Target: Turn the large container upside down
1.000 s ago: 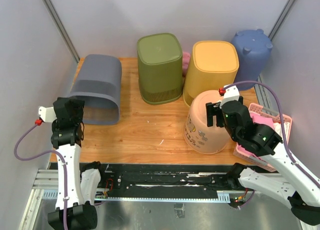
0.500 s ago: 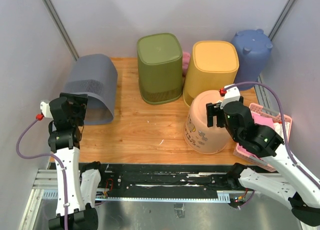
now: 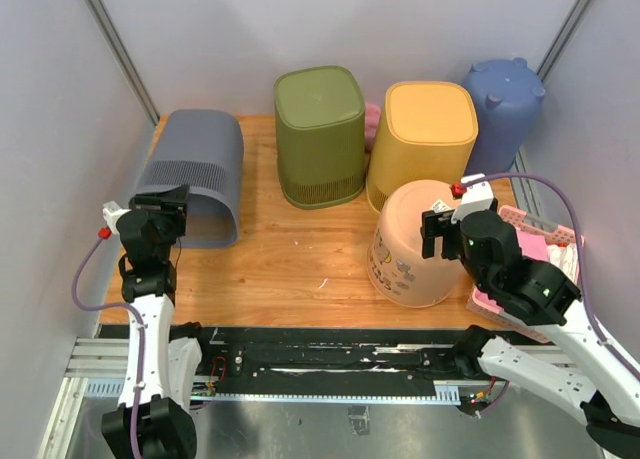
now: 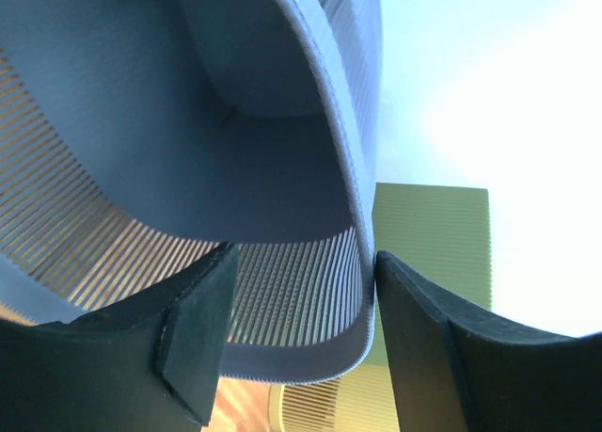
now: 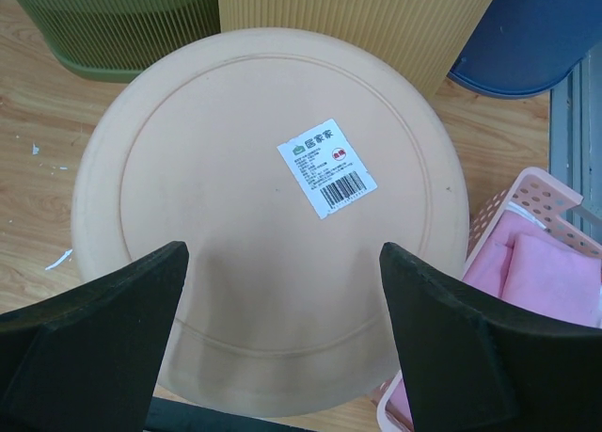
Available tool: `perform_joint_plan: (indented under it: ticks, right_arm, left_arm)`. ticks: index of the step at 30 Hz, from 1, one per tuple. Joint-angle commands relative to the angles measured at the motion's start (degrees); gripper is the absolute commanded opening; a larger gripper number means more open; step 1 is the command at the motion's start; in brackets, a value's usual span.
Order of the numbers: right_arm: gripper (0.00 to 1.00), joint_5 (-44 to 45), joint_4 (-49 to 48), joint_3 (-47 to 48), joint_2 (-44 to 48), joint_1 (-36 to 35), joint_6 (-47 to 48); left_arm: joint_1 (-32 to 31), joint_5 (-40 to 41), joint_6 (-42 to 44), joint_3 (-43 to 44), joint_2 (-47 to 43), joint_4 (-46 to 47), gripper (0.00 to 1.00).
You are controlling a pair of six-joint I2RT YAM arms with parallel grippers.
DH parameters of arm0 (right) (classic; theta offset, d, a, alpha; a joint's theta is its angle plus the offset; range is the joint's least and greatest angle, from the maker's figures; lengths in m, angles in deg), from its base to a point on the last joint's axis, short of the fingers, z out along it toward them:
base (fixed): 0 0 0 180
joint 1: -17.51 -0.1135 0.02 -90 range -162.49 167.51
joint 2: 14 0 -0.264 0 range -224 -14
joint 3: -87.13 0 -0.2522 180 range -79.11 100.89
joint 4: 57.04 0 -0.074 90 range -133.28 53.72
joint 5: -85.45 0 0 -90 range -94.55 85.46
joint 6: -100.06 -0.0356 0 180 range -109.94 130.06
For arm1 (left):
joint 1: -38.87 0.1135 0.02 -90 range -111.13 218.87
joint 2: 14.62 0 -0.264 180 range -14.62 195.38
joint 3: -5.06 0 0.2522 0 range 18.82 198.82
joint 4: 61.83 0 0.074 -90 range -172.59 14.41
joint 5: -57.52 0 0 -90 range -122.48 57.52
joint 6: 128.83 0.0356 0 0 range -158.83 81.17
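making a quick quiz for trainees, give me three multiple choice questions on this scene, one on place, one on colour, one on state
1. Where is the grey bin?
A. left side of the table
B. far right corner
C. stacked on another bin

2. What colour is the bucket under the right pincer?
A. blue
B. green
C. peach

3. How does the grey bin lie?
A. upside down
B. on its side
C. upright, mouth up

Answers:
1 A, it sits at far left in the top view.
2 C, the right wrist view shows its peach base.
3 B, its mouth faces the left pincer, which straddles its rim.
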Motion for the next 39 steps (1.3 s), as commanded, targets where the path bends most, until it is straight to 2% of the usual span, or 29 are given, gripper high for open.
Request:
perform_joint_plan:
  ticks: [1, 4, 8, 9, 13, 18, 25, 28, 39]
  right_arm:
    - [0.85, 1.81, 1.31, -1.0, 1.28, 0.76, 0.75]
    - [0.85, 1.61, 1.36, -1.11, 1.01, 0.77, 0.75]
    - [0.86, 1.36, 1.28, -0.9, 0.06, 0.77, 1.17]
    - [0.85, 1.27, 1.21, -0.86, -0.32, 0.72, 1.24]
    - [0.85, 0.75, 0.99, -0.25, -1.45, 0.76, 1.53]
    - [0.85, 0.39, 0.88, 0.66, -2.6, 0.74, 1.7]
    - [0.85, 0.13, 0.87, 0.89, -2.67, 0.75, 0.85]
    - [0.85, 0.09, 1.46, 1.0, -2.58, 0.7, 0.71]
    - [0.85, 0.06, 2.08, 0.57, -2.54, 0.7, 0.05]
  left_arm:
    - [0.01, -3.27, -4.64, -4.01, 1.35, 15.25, 0.58]
    - [0.0, -2.78, -6.01, -6.33, 1.68, 21.38, 0.4]
    - [0.0, -3.35, -8.95, -9.08, 4.96, 32.14, 0.04]
    - [0.0, -3.87, -10.09, -9.82, 6.62, 36.25, 0.01]
    - [0.02, -6.01, -12.93, -10.2, 15.85, 52.2, 0.0]
    - [-0.05, -8.27, -15.21, -6.27, 29.48, 76.21, 0.0]
    - [-0.03, -13.7, -22.82, -1.83, 47.58, 106.83, 0.0]
    - [-0.08, -14.58, -21.32, -4.44, 49.1, 107.4, 0.0]
    - [0.0, -9.4, -16.77, -28.26, 45.75, 107.03, 0.0]
